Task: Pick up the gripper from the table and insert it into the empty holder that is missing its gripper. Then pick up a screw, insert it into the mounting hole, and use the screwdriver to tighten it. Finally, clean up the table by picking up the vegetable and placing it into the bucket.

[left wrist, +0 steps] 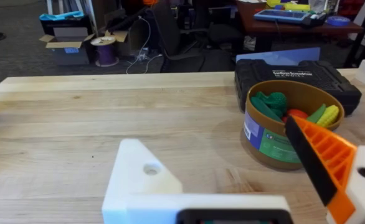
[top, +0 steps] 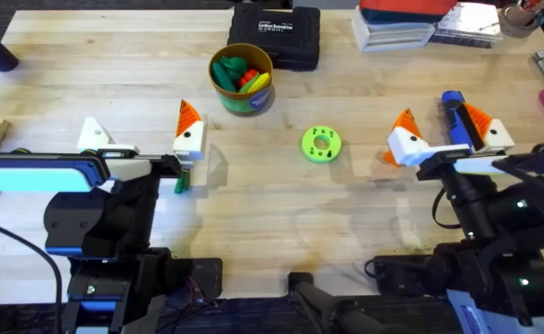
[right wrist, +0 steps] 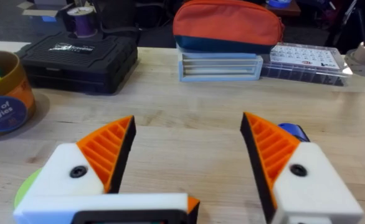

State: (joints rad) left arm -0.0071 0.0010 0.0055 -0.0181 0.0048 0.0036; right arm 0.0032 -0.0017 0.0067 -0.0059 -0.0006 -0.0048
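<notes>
right end effector (top: 450, 134) fingers spread apart, beside blue screwdriver (top: 457, 116) lying lengthwise away.

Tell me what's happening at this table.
Two robot arms work at a wooden table, and neither holds anything. The right pincer is open by the blue screwdriver, which lies on the table. The left pincer is open too, short of the yellow bucket, which holds toy vegetables. One left finger is bare white, without an orange pad. A green disc lies between the arms.
</notes>
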